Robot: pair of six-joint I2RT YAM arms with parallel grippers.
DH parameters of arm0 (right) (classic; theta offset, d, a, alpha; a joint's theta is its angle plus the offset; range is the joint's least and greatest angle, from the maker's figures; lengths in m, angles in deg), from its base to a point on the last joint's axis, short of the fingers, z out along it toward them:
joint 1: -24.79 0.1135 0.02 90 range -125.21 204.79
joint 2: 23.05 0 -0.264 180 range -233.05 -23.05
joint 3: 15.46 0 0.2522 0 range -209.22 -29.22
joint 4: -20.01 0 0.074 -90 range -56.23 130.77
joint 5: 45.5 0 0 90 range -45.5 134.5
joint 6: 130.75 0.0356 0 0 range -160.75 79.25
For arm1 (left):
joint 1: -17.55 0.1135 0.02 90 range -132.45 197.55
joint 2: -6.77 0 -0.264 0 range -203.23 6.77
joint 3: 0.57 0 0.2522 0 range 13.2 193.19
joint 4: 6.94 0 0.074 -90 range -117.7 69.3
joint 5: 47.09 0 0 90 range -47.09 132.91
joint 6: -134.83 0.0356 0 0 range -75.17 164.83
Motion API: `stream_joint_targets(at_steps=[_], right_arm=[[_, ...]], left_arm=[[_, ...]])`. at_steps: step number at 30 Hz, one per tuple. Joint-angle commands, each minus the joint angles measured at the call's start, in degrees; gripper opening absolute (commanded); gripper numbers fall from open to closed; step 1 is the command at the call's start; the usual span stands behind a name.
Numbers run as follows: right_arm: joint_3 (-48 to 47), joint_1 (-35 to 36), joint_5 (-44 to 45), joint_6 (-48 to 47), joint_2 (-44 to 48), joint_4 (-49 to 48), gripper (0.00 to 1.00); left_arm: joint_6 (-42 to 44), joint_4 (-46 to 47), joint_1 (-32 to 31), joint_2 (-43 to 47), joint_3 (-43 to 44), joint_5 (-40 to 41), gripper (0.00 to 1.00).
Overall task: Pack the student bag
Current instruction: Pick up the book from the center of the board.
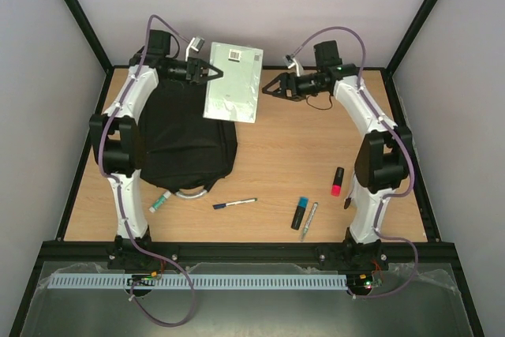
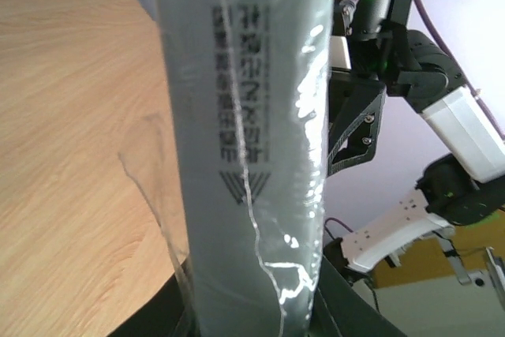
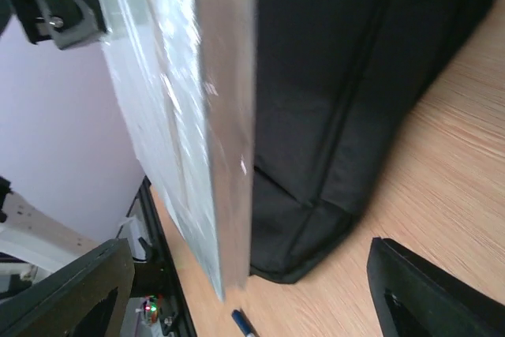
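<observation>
The student bag (image 1: pixel 185 136), a large black backpack, lies flat on the left half of the table. Over its far end hangs a pale green book wrapped in plastic (image 1: pixel 234 80), tilted, with a barcode label on top. My left gripper (image 1: pixel 213 71) is shut on the book's left edge. In the left wrist view the book (image 2: pixel 245 155) fills the middle and hides most of my left gripper (image 2: pixel 252 323). My right gripper (image 1: pixel 267 88) stands open just off the book's right edge. In the right wrist view the right gripper (image 3: pixel 252 297) holds nothing, with the book's edge (image 3: pixel 225 116) and the bag (image 3: pixel 355 76) ahead.
On the wood near the front lie a green-capped marker (image 1: pixel 160 201), a blue pen (image 1: pixel 234 204), a blue highlighter (image 1: pixel 300 212), a silver pen (image 1: pixel 308 221) and a red marker (image 1: pixel 337 181). A black frame (image 1: pixel 237 247) edges the table.
</observation>
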State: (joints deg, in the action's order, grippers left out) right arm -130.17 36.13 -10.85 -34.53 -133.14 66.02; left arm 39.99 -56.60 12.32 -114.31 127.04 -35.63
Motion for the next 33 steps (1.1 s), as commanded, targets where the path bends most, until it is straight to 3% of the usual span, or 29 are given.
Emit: stream_joint_targets(at_steps=[1, 11, 20, 33], right_arm=[[-3.6, 2.89, -4.32, 4.67, -3.56, -2.64, 0.82], [-3.32, 7.34, -5.77, 8.23, -4.19, -7.66, 0.79], [-1.21, 7.32, -10.76, 8.73, -1.06, -9.89, 0.61], [-0.38, 6.79, -5.55, 15.14, 1.06, -13.74, 0.34]], left_arm=[[1.96, -0.07, -0.97, -0.71, 2.63, -14.74, 0.02], [1.98, -1.31, -2.24, -0.2, 0.56, -16.42, 0.02], [-1.37, 1.46, -2.24, 0.41, -3.87, -12.79, 0.03], [-6.71, 5.52, -2.23, 2.31, -10.08, -9.17, 0.27]])
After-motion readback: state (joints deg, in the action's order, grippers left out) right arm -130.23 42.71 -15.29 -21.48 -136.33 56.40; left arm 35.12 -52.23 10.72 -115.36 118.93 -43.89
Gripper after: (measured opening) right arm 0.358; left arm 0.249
